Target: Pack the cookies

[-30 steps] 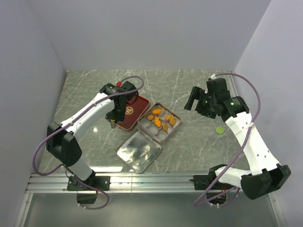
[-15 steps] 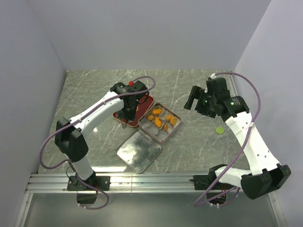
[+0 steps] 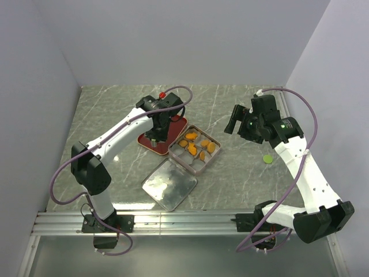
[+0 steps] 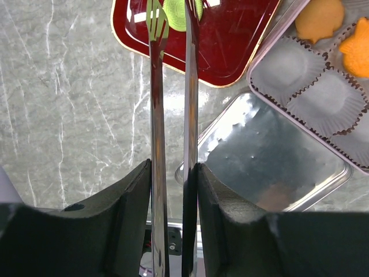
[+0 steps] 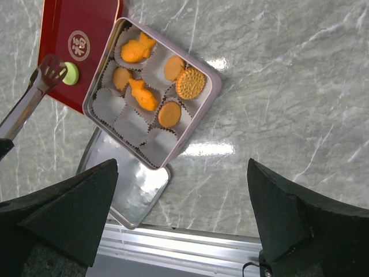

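My left gripper (image 3: pixel 156 129) (image 4: pixel 173 173) is shut on metal tongs (image 4: pixel 154 109), which point down at the red tray (image 3: pixel 145 142) (image 4: pixel 230 40). The tong tips stand on either side of a green cookie (image 4: pixel 174 14) (image 5: pixel 70 73) lying on that tray. The open tin (image 3: pixel 173 156) (image 5: pixel 214 91) beside the tray holds several orange cookies (image 3: pixel 192 149) (image 5: pixel 138 50) in white paper cups; some cups are empty. Another green cookie (image 3: pixel 268 158) lies on the table at the right. My right gripper (image 3: pixel 232 124) (image 5: pixel 184 213) is open and empty, above the table right of the tin.
The tin's silver lid (image 3: pixel 169 184) (image 4: pixel 271 161) (image 5: pixel 132 190) lies flat just in front of the tin. Grey walls close the table on the left, back and right. An aluminium rail (image 3: pixel 184 222) runs along the near edge.
My left arm has swung right and farther back, carrying the tongs from the tray's left edge to over the green cookie. The right arm has not moved.
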Controlling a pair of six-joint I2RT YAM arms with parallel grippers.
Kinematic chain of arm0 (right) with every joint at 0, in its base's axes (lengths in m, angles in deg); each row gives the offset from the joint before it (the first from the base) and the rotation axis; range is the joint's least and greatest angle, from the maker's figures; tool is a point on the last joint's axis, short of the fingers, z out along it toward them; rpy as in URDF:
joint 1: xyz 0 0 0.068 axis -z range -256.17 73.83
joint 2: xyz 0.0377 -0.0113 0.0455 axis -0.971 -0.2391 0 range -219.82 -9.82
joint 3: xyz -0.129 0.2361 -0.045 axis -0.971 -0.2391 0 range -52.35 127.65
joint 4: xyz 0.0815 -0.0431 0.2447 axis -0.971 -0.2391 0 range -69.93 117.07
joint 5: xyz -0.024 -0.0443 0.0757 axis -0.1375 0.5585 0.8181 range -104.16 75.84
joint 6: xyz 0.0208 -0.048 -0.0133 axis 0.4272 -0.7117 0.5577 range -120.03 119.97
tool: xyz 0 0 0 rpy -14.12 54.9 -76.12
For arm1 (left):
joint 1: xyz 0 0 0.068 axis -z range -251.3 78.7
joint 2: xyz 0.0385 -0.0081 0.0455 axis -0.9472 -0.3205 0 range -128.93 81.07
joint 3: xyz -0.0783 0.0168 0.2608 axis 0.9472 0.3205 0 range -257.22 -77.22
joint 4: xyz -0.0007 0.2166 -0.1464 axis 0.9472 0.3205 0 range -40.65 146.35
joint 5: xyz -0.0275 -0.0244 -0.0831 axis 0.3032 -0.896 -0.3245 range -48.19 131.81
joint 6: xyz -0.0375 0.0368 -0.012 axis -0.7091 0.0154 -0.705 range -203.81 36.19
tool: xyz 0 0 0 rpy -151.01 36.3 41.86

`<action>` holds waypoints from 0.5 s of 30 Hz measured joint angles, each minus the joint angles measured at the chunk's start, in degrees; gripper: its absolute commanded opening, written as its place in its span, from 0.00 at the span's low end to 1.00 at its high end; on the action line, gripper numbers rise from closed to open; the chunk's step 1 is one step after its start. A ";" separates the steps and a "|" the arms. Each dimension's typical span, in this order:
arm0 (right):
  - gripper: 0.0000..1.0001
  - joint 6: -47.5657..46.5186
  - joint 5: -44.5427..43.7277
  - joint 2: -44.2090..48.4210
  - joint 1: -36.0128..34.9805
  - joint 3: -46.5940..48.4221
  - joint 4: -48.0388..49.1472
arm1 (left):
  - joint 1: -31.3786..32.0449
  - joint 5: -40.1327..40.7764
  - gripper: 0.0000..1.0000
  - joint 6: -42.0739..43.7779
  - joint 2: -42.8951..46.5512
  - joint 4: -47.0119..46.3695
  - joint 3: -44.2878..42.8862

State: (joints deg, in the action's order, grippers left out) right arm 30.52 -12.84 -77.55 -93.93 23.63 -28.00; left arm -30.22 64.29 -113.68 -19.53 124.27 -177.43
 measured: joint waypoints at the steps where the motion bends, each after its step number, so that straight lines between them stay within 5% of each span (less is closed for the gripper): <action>1: 1.00 0.00 0.00 0.00 0.00 0.00 0.00 | 0.00 0.11 0.42 0.00 0.00 0.04 0.00; 15: 1.00 -0.11 -0.22 -0.48 -0.02 0.22 0.02 | 0.00 0.48 0.46 0.07 0.39 -0.26 3.04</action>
State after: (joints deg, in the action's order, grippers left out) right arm 30.41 -13.06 -78.03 -93.95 23.85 -27.98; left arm -30.22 64.77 -113.62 -19.14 124.00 -174.39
